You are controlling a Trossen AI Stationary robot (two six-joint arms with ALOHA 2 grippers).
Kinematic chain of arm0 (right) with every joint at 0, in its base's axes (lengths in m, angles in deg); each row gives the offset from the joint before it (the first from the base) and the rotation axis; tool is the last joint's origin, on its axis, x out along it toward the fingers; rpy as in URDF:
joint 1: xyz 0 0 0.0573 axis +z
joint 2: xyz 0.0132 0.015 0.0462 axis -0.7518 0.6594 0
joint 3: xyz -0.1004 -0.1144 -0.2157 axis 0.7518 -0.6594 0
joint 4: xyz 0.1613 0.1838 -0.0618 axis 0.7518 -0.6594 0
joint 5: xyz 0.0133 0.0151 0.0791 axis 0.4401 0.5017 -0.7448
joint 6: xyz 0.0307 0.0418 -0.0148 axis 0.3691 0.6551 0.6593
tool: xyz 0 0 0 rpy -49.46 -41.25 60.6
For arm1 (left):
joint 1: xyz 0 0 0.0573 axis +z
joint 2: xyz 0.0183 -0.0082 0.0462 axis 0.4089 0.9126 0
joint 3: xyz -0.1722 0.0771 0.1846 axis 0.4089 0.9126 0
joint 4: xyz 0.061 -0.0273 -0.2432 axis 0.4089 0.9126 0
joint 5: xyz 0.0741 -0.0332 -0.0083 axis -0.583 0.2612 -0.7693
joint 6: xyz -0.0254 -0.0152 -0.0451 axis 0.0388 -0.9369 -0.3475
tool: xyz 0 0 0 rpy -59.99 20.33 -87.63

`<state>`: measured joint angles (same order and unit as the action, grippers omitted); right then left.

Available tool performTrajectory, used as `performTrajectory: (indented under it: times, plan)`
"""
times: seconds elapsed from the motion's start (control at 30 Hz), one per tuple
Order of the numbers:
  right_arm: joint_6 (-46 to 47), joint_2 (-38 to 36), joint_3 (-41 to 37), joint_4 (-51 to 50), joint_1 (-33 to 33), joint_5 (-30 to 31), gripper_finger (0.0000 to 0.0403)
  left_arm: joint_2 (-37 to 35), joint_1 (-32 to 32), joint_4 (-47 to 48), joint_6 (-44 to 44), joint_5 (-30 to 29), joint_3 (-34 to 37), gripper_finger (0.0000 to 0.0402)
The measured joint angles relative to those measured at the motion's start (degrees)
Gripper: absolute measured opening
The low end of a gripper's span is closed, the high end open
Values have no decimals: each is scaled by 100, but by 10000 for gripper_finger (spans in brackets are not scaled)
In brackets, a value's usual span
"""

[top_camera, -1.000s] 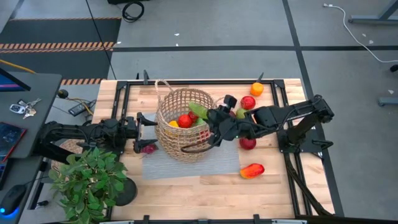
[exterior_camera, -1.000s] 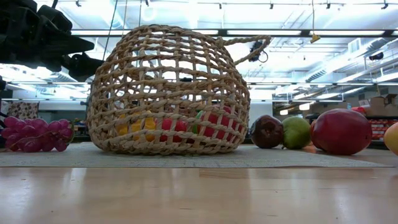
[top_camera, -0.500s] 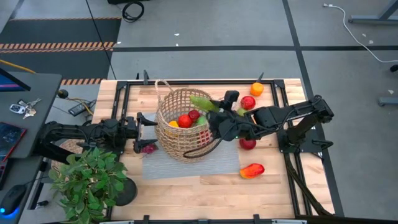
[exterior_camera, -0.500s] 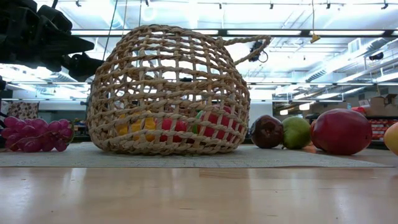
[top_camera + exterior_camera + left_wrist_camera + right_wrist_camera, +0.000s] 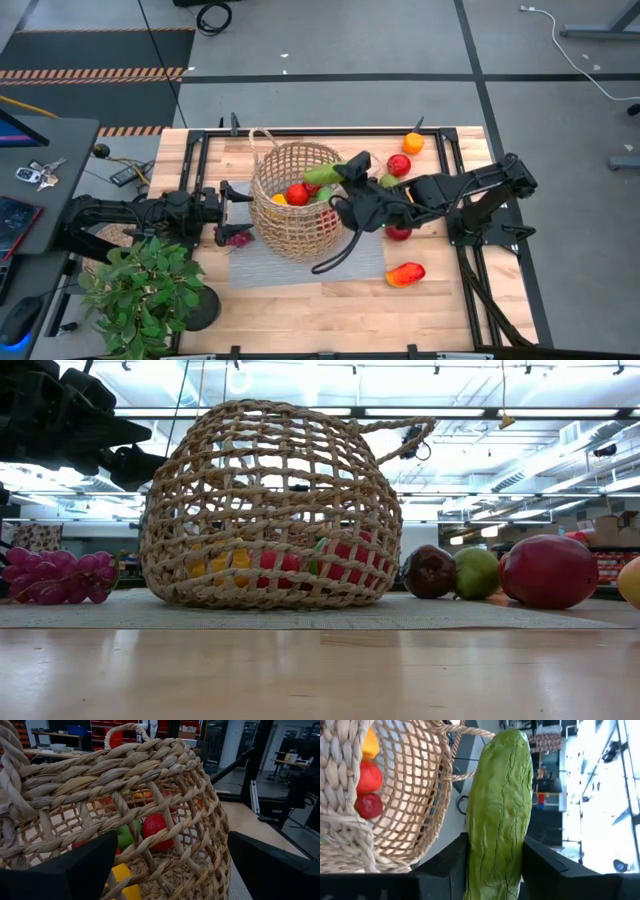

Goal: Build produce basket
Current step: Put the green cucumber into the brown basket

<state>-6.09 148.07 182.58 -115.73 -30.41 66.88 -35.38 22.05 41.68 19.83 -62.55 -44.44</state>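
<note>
The woven basket (image 5: 297,200) stands on a grey mat (image 5: 350,262) and holds produce: red, yellow and green pieces (image 5: 154,826). My right gripper (image 5: 342,173) hangs over the basket's right rim, shut on a green cucumber (image 5: 322,174). In the right wrist view the cucumber (image 5: 500,800) stands between the fingers, with the basket (image 5: 385,795) beside it. My left gripper (image 5: 232,208) waits open and level at the basket's left side; its wrist view shows the basket wall (image 5: 125,795) close ahead. Purple grapes (image 5: 237,238) lie by it. My right gripper pinches the cucumber between its two fingers (image 5: 445,867), on the end nearest the wrist (image 5: 492,870). The fingers come from the table's right, slanting slightly down, and lie along the cucumber. Most of it sticks out past them, lifted clear above the basket's rim.
Right of the basket lie an orange (image 5: 413,143), two red apples (image 5: 399,165) (image 5: 398,232), a green pear (image 5: 476,572), a dark-red piece (image 5: 428,570) and a red-orange pepper (image 5: 405,274). A potted plant (image 5: 140,290) stands at the near left corner. A dark cable (image 5: 335,255) loops over the mat.
My right gripper has rolled about its own pointing line while staying above the basket's right rim, still shut. The cucumber has swung round with it, its free end now over the basket's opening. The cable loop under the arm has dropped toward the near edge.
</note>
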Motion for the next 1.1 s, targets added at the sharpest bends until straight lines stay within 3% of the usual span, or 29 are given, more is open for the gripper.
performTrajectory:
  times: [0.23, 0.4, 0.57, 0.93, 1.1]
  plan:
    - [154, 0, 0, 524, -27, -336, 162, 0, 0, 0, 2, 1, 0, 386]
    - [1802, 0, 0, 518, -237, -796, 162, 0, 0, 0, 2, 1, 0, 386]
    - [3145, 0, 0, 271, -390, -852, 162, 0, 0, 0, 0, -1, 0, 386]
    - [3530, 2, -266, 59, -745, -1818, 162, -2, 0, 0, -1, 1, 0, 386]
    - [3553, -2, -315, 93, -815, -1913, 162, -1, 0, -2, 0, 1, 0, 386]
